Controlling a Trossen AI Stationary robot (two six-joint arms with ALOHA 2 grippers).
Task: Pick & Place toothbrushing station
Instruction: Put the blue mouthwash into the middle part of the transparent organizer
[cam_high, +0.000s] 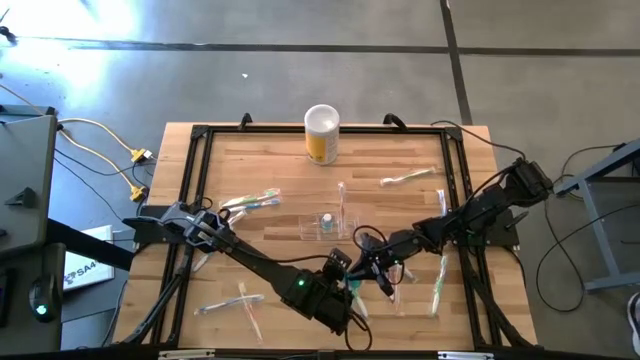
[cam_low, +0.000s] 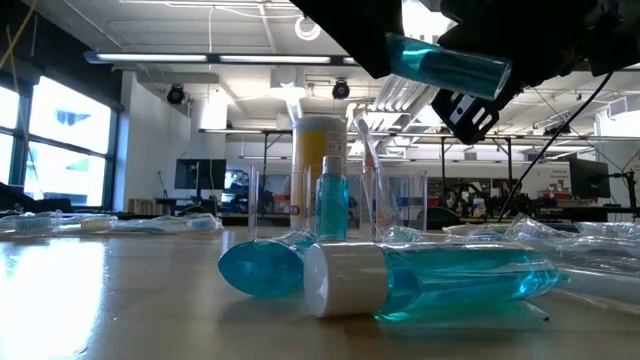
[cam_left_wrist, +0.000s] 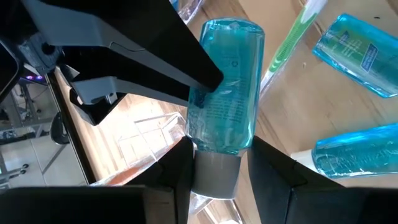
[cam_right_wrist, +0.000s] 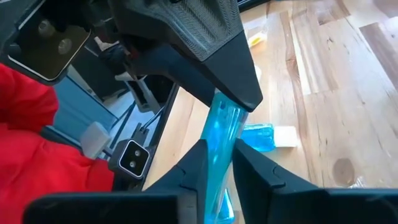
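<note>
Handing over in mid-air, above the near part of the wooden table (cam_high: 250, 170). Standing behind: yellow canister (cam_high: 321, 133) at the far edge (not part of the set), then clear holder (cam_high: 325, 225) at the table's middle, upright, with a small teal bottle (cam_low: 332, 200) standing in it. Held by the right arm, near the holder but apart from it and off the surface: teal tube (cam_left_wrist: 227, 81). Left gripper (cam_left_wrist: 221, 171) still part open around the tube's pale cap. Right gripper (cam_right_wrist: 217, 158) closed narrowly on the tube's body, fingers flat against both sides. Lying loose: two more tubes (cam_low: 450, 280) on the wood below, and toothbrushes (cam_high: 408, 178) scattered round the holder.

Judged step: transfer of the tube from one gripper to the other.

- Confirm a firm hold by the receiving fingers before opening the other pair.
- Open one gripper only, and slowly.
- Draw away along the tube's axis, not across it, to avoid twisting it in the remaining grip.
- Expect a smooth, round, probably slippery body.
- Avoid the loose tubes when lowering.
</note>
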